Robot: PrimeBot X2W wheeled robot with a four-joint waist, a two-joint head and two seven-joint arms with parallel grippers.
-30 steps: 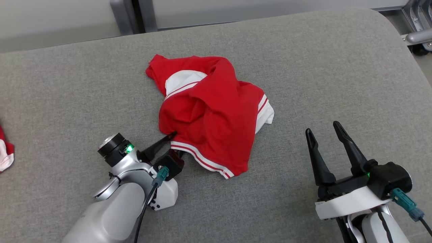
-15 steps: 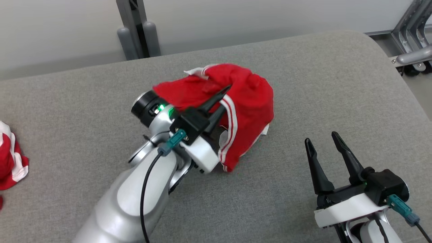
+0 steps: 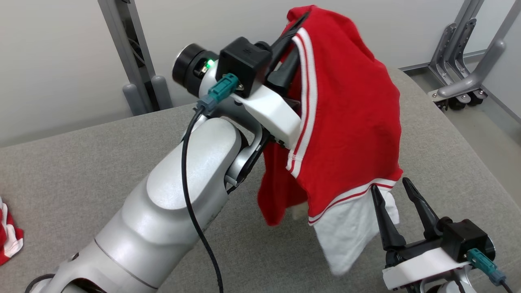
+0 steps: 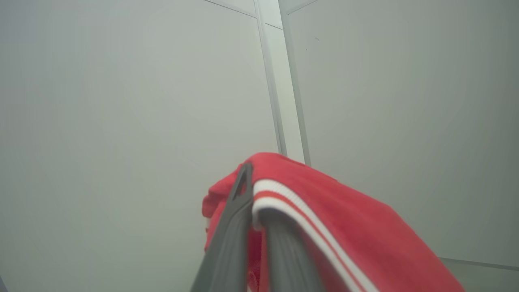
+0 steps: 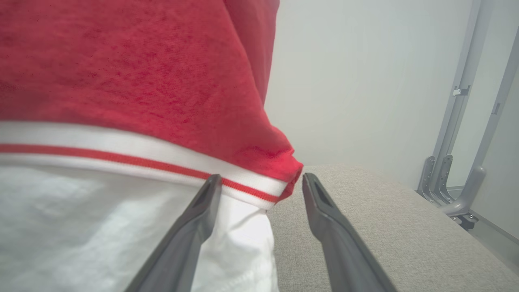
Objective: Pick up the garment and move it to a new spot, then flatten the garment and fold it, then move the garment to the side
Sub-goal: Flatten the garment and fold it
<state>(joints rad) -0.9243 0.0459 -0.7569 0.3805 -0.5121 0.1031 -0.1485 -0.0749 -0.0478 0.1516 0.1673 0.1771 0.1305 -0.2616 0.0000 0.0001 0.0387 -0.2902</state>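
Upper centre, the left claw [image 3: 300, 30] is clenched on the red-and-white garment's [image 3: 350, 114] striped hem. Lower right, the right claw [image 3: 388, 185] is spread wide and holds nothing.

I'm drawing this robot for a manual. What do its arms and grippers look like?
The left gripper and right gripper each have two long, dark, tapering fingers on a white bracket, plus a black boxy module with a teal connector. The left forearm is smooth, rounded silver-grey; a black cable runs along it, and a green light glows at the wrist.
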